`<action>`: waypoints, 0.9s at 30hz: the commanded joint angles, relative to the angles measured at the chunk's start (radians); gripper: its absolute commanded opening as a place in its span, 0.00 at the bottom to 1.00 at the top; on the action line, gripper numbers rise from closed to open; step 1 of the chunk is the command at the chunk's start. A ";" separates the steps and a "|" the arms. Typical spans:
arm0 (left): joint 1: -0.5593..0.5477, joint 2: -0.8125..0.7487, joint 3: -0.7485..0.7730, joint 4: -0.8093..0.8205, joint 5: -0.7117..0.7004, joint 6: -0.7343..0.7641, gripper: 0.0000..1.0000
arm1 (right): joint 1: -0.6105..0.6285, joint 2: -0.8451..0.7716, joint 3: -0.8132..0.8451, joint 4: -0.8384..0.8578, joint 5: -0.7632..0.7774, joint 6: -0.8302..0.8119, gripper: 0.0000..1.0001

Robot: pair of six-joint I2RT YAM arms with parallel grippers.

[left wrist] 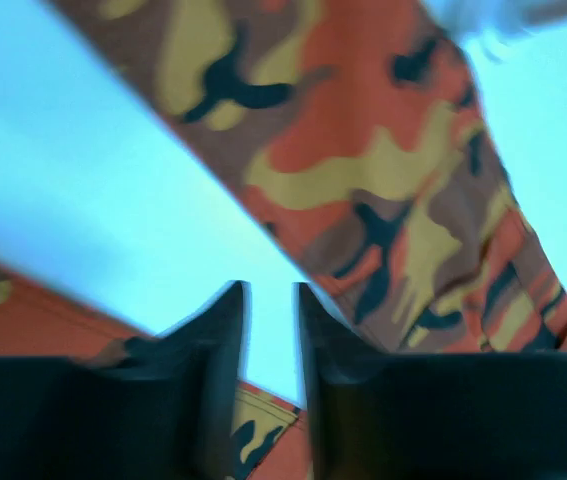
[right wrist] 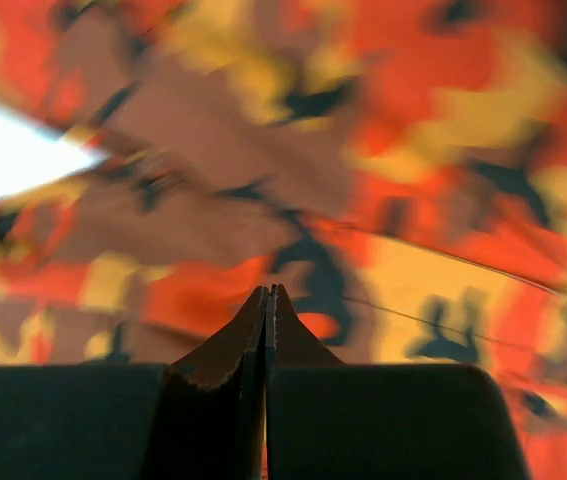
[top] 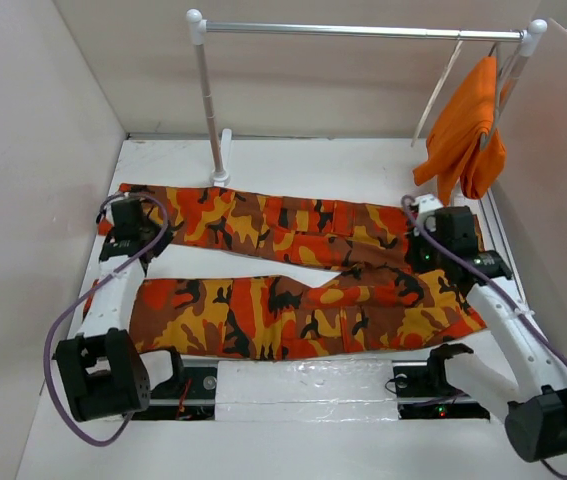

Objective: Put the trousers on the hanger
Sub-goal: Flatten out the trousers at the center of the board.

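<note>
The camouflage trousers [top: 293,270] lie flat on the white table [top: 363,165], legs running left and waist at the right. My left gripper [top: 131,245] hovers at the cuff end between the two legs. In the left wrist view it [left wrist: 272,290] is slightly open and empty over bare table, with one leg [left wrist: 363,170] up to the right. My right gripper [top: 441,245] is over the waist. In the right wrist view it [right wrist: 266,292] is shut and empty just above the cloth [right wrist: 363,150]. The thin cream hanger [top: 441,88] hangs from the rail at the back right.
A silver rail [top: 363,31] on white posts spans the back. A plain orange garment [top: 465,135] hangs at its right end beside the hanger. White walls close in on the left, back and right. The arm bases sit at the near edge.
</note>
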 commanded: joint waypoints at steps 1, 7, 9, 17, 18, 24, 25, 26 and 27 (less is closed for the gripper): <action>0.124 0.054 -0.043 -0.070 0.068 -0.017 0.13 | 0.148 0.003 -0.038 0.092 -0.006 0.005 0.00; 0.365 0.071 -0.115 -0.142 0.247 -0.025 0.00 | 0.463 0.115 -0.006 0.160 0.014 -0.003 0.00; 0.365 0.065 -0.086 -0.208 0.104 -0.051 0.00 | 0.527 0.136 0.002 0.176 0.066 0.002 0.00; 0.365 0.231 -0.069 -0.173 -0.037 -0.110 0.00 | 0.576 0.144 -0.023 0.253 0.030 -0.009 0.00; 0.365 0.261 -0.069 -0.164 -0.034 -0.117 0.00 | 0.576 0.144 -0.021 0.249 0.037 -0.015 0.00; 0.339 0.488 -0.001 -0.078 0.017 -0.155 0.00 | 0.474 0.113 -0.020 0.212 0.028 -0.058 0.00; 0.325 0.520 0.021 -0.082 0.007 -0.167 0.00 | 0.457 0.107 -0.018 0.204 0.027 -0.066 0.00; 0.310 0.534 0.071 -0.078 -0.003 -0.167 0.00 | 0.423 0.097 -0.016 0.201 0.017 -0.081 0.00; 0.295 0.545 0.096 -0.078 -0.007 -0.170 0.00 | 0.406 0.090 -0.016 0.195 0.014 -0.089 0.00</action>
